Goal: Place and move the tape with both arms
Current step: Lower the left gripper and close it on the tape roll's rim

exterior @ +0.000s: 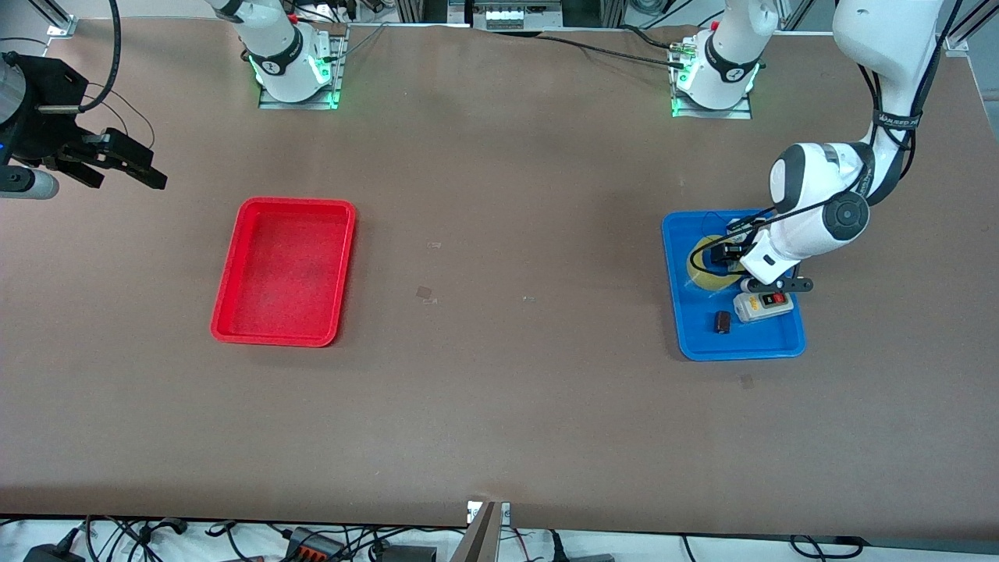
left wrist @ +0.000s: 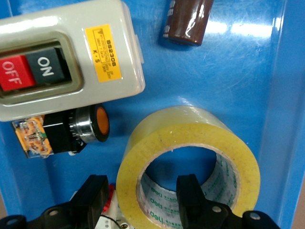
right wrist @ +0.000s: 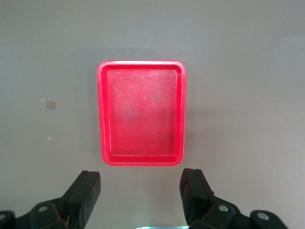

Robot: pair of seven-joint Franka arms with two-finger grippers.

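**Item: tape roll, lying in blue tray, straddled by left gripper**

The tape [left wrist: 188,167] is a wide ring of translucent yellowish film wound on a printed core, lying flat in the blue tray [exterior: 780,343] at the left arm's end of the table. It is judged light, stiff across its wall and smooth enough to slip; the wall is the natural hold, one finger in the hole and one outside. The left gripper [left wrist: 143,200] is set so: its jaws are apart, one finger inside the hole and one outside the wall, no contact being visible yet.

Beside the tape in the tray are listed: a cream plastic switch box [left wrist: 62,57] with red OFF and black ON keys and a yellow label; a small push-button part [left wrist: 71,131] with an orange cap, between box and tape; a glossy dark brown cylinder [left wrist: 187,21], farther off.

Well apart from the tray, toward the right arm's end, a red tray [exterior: 285,269] is recorded, shallow, round-cornered, holding nothing. The right gripper [right wrist: 140,195] waits high above the table near it, jaws wide apart and unloaded.
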